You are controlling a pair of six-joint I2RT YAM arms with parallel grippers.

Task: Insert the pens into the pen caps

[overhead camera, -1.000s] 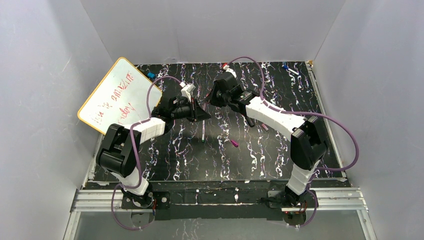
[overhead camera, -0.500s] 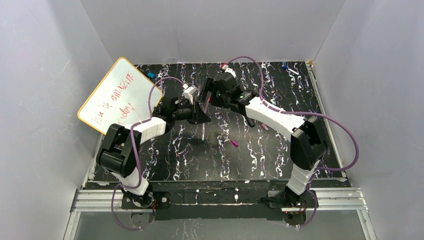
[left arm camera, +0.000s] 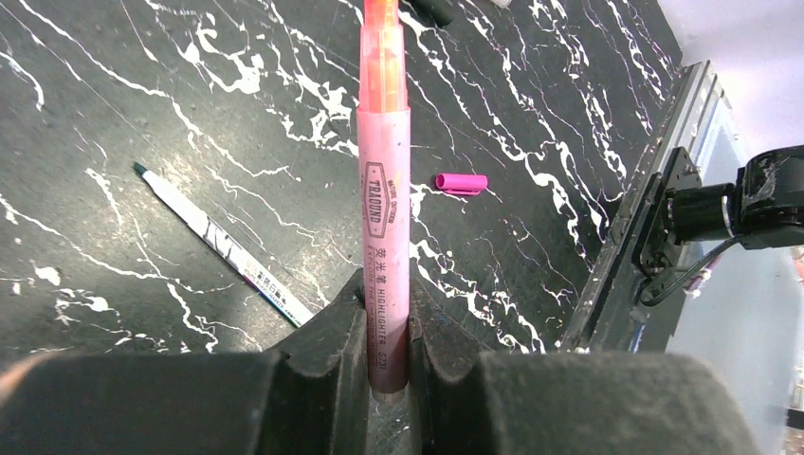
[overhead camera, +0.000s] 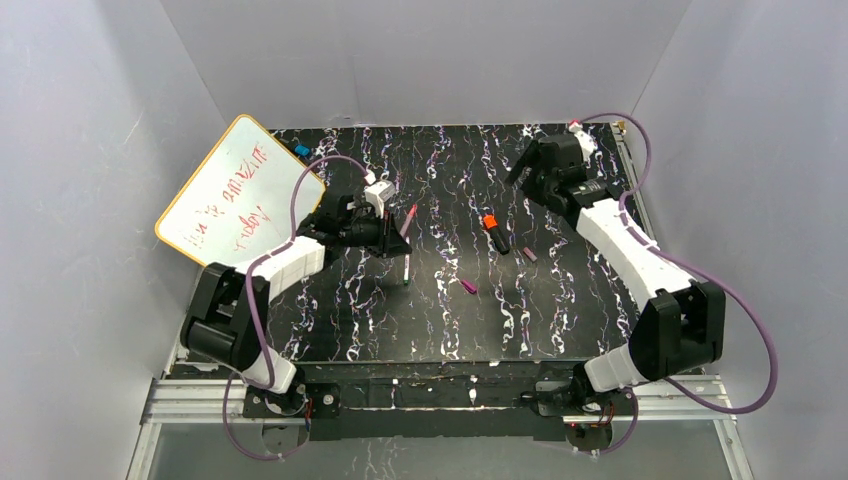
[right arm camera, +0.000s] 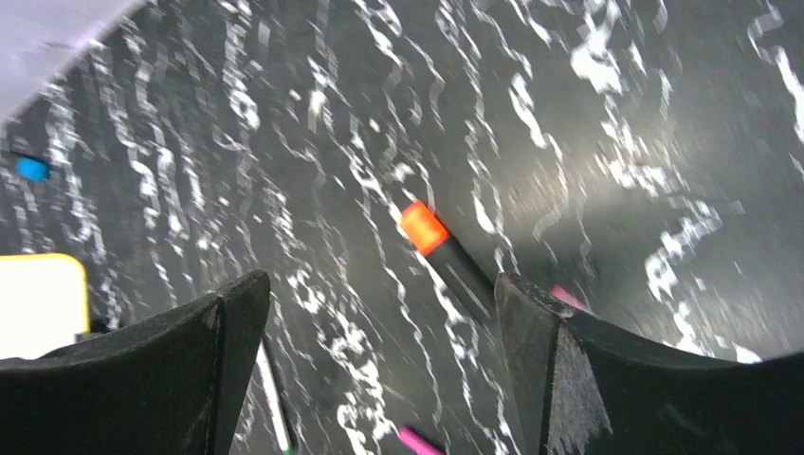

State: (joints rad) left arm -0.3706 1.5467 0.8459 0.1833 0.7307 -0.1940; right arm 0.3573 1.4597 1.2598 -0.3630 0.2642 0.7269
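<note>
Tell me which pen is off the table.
The pink pen, clamped in the left gripper; the black orange-tipped pen and the thin whitish pen lie flat on the table.

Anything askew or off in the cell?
Only the whiteboard: propped tilted against the left wall, a corner over the mat. Pink pen sits straight in the left gripper. Nothing spilled or broken.

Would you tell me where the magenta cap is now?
In the top view, the magenta cap lies loose, right of the whitish pen and nearer than the black pen.
</note>
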